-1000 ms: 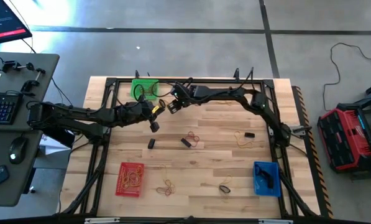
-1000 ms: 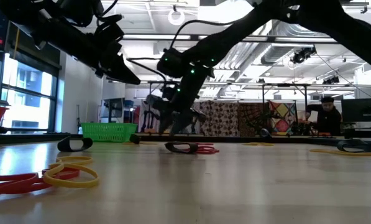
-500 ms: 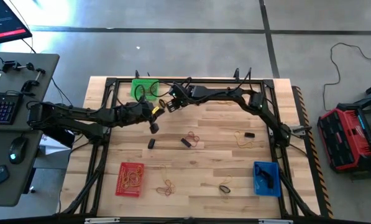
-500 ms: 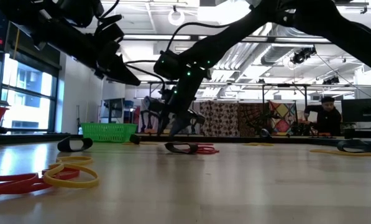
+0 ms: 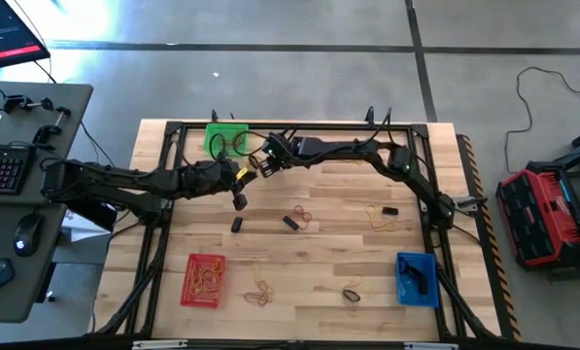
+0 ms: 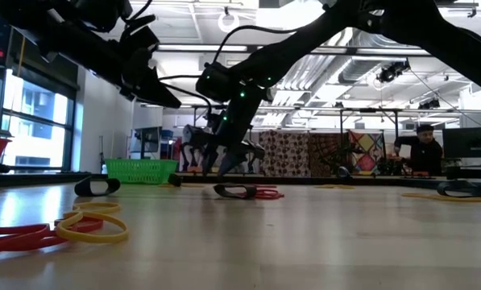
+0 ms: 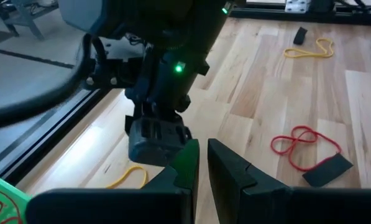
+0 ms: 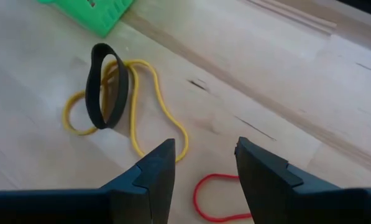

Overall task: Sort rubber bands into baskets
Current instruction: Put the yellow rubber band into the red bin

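My right gripper (image 5: 258, 166) (image 8: 201, 149) hangs open over the far left part of the table, near the green basket (image 5: 223, 135). Just ahead of its fingers a yellow rubber band (image 8: 138, 118) lies flat with a black band (image 8: 106, 86) standing on edge on it, and a red band (image 8: 217, 198) lies near the fingers. My left gripper (image 5: 239, 200) (image 7: 202, 155) hovers shut and empty right beside the right one, clear of the table. The red basket (image 5: 204, 279) and the blue basket (image 5: 416, 279) stand near the front edge.
More bands lie loose mid-table: a red one with a black one (image 5: 295, 218), a black one (image 5: 237, 225), a yellow and a black one (image 5: 382, 214), and others near the front (image 5: 260, 289) (image 5: 353, 294). A black frame rail (image 5: 299, 125) runs along the far edge.
My right gripper has edged a little toward the table's left edge, nearer the green basket, staying open. My left gripper has kept still.
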`<action>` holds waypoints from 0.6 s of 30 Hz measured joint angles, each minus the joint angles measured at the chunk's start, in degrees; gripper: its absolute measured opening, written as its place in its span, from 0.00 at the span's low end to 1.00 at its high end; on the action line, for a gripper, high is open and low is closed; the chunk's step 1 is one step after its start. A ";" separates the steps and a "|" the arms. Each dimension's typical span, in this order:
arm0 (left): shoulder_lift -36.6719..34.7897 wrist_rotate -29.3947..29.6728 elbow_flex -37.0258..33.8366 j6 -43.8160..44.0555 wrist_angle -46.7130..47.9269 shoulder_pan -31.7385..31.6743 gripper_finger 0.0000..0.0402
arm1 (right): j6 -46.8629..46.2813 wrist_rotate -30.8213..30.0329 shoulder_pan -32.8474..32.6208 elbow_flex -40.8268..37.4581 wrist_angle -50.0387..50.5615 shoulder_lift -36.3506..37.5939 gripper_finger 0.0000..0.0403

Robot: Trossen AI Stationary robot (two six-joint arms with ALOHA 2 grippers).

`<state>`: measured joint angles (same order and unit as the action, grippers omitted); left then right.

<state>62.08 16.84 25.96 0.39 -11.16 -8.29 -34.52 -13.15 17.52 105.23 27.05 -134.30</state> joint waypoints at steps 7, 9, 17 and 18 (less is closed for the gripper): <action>-1.77 0.02 0.00 -0.07 0.18 0.15 0.06 | 0.49 -1.53 -0.13 -0.05 -0.28 -0.63 0.39; -2.05 0.02 0.00 -0.07 1.17 0.15 0.06 | 0.82 -1.85 -0.24 -0.15 -0.03 -0.74 0.39; -2.86 -11.05 0.00 -2.13 8.40 0.06 0.06 | 1.42 -1.73 -0.24 -0.11 -0.24 -0.72 0.39; -2.86 -12.04 0.00 -2.49 8.52 0.08 0.06 | 1.49 -1.73 -0.25 -0.11 -0.21 -0.72 0.39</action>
<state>59.22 4.80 25.96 -2.11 -2.64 -8.21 -33.03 -14.87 17.27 105.12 26.84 -135.02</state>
